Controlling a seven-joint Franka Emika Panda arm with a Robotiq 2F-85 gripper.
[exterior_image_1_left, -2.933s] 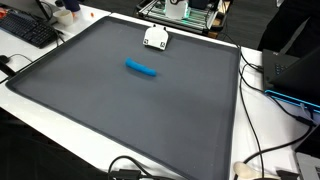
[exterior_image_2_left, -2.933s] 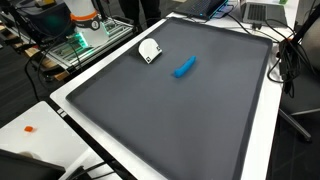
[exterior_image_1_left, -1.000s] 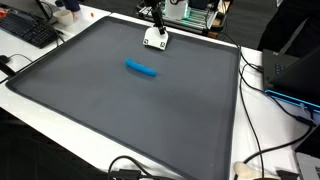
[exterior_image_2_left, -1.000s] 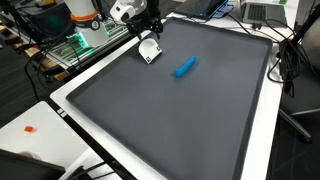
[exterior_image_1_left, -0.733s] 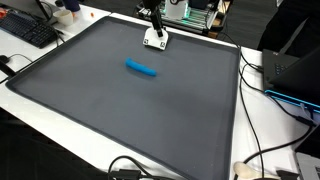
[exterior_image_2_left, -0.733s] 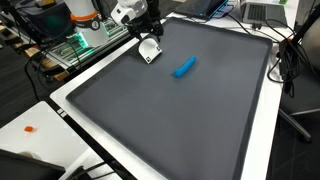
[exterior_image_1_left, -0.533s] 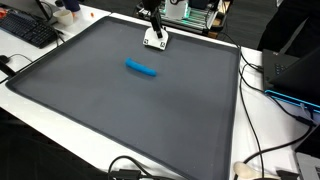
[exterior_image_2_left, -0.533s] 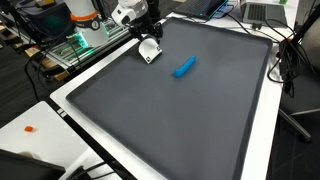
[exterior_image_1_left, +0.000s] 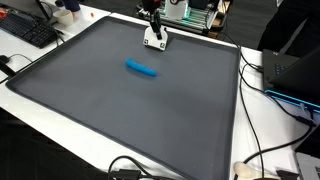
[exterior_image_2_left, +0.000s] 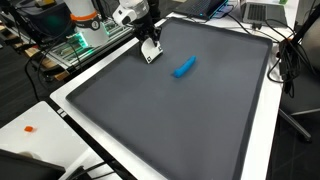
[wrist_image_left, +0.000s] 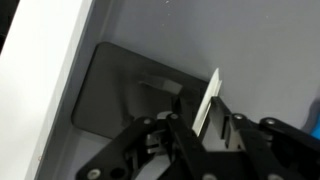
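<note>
A small white upright plate with a flat dark base sits on the grey mat (exterior_image_1_left: 130, 115) close to its far edge. My gripper (exterior_image_1_left: 153, 29) (exterior_image_2_left: 147, 41) has come down onto it from above. In the wrist view the thin white plate stands tilted between the two fingertips of the gripper (wrist_image_left: 203, 128). The jaws are narrowed around that plate, with a slim gap showing on one side. A blue cylinder (exterior_image_1_left: 141, 68) (exterior_image_2_left: 184, 67) lies flat on the mat a short way off, untouched.
The mat has a dark border (exterior_image_2_left: 75, 115). Beyond it are a keyboard (exterior_image_1_left: 30, 30), a rack with green lights (exterior_image_2_left: 85, 38), a laptop (exterior_image_1_left: 298, 70), and cables (exterior_image_1_left: 262, 80) along one side. A small orange item (exterior_image_2_left: 30, 128) lies on the white table.
The arm came into view and dropped onto the white plate. Over the last second the jaws have narrowed around it. The blue cylinder has not moved.
</note>
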